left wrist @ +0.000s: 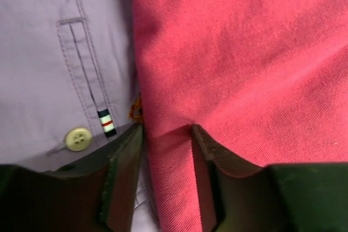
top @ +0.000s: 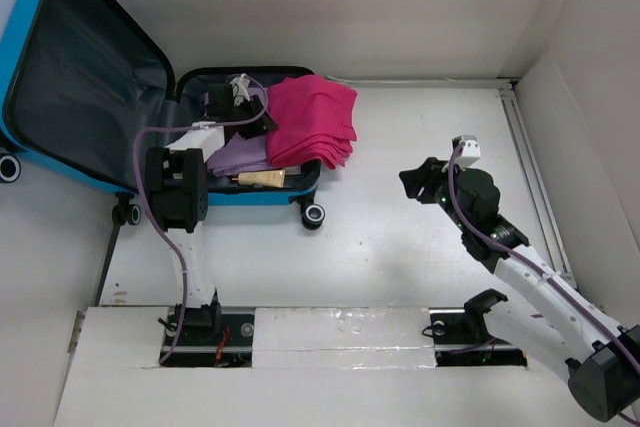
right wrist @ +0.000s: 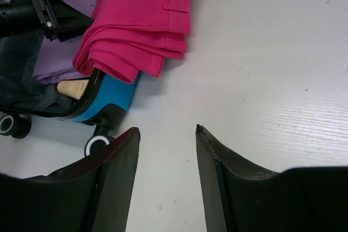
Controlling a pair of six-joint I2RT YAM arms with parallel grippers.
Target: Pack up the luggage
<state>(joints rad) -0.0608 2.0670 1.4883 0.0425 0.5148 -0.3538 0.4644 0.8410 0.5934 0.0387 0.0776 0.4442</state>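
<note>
The luggage (top: 22,42), a bright-blue suitcase, lies open at the far left, its dark-lined lid (top: 90,77) tilted back. Its base holds a purple shirt (top: 240,155) and a folded pink garment (top: 315,122) that hangs over the right rim. My left gripper (top: 243,97) is inside the base at the pink garment's left edge. In the left wrist view its jaws (left wrist: 167,129) are closing on a fold of pink cloth (left wrist: 244,52), next to the purple shirt (left wrist: 43,52). My right gripper (top: 412,179) is open and empty above the table, right of the luggage (right wrist: 111,93).
A beige item (top: 262,178) lies by the base's front rim under the clothes. Black wheels (top: 313,214) stick out at the front. White walls enclose the table; a rail (top: 530,167) runs along the right side.
</note>
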